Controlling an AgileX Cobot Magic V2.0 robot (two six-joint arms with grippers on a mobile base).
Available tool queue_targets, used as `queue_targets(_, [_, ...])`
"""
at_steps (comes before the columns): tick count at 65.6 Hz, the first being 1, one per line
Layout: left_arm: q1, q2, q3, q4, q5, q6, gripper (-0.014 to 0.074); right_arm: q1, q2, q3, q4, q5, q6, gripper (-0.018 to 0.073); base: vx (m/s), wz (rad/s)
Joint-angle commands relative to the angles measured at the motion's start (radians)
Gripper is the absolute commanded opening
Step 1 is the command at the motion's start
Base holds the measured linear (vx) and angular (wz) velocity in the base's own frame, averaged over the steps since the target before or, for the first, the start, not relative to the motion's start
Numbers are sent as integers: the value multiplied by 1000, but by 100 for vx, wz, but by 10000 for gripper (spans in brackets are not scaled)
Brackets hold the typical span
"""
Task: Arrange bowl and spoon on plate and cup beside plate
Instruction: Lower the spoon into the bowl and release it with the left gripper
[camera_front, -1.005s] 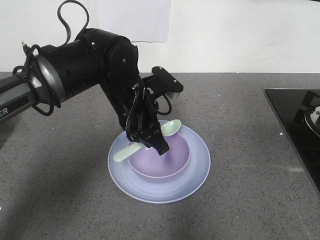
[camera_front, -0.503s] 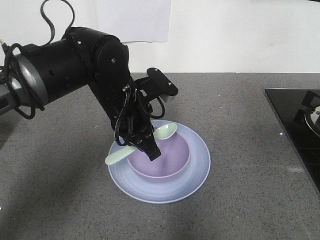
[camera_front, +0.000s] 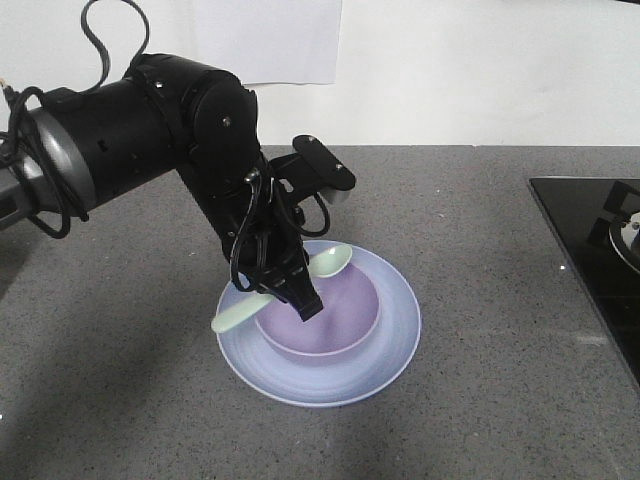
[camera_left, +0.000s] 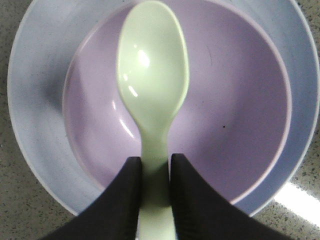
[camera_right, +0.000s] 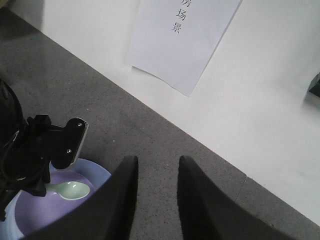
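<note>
The spoon (camera_left: 152, 90) is clamped by its handle in the left gripper (camera_left: 154, 165), with its scoop poised over the bowl (camera_left: 240, 115) on the plate (camera_left: 35, 75). If it is let go at this tilt, the overhanging handle could lever it off the bowl's rim. The right gripper (camera_right: 157, 162) is seen with its jaws parted and nothing between them.

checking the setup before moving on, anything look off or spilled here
Nothing spilled or damaged. The lavender plastic bowl sits on the pale blue round plate; the mint-green plastic spoon is gripped between the fingers of the left gripper over the bowl. No cup in view.
</note>
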Motion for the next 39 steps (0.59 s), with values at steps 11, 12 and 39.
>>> queue_targets(11, [-5,-47,-24,-16,11,-11,193,-3,-10,-22,-1,-66,-3,202,0,0])
queue_targets(12, [-5,-47,-24,-16,11,-11,193,-3,-10,-22,-1,-66,-3,202,0,0])
queue_targets(39, [-5,-106,-26,117,-57,-5,199,-3,-10,-22,0,-72,-2,202,0,0])
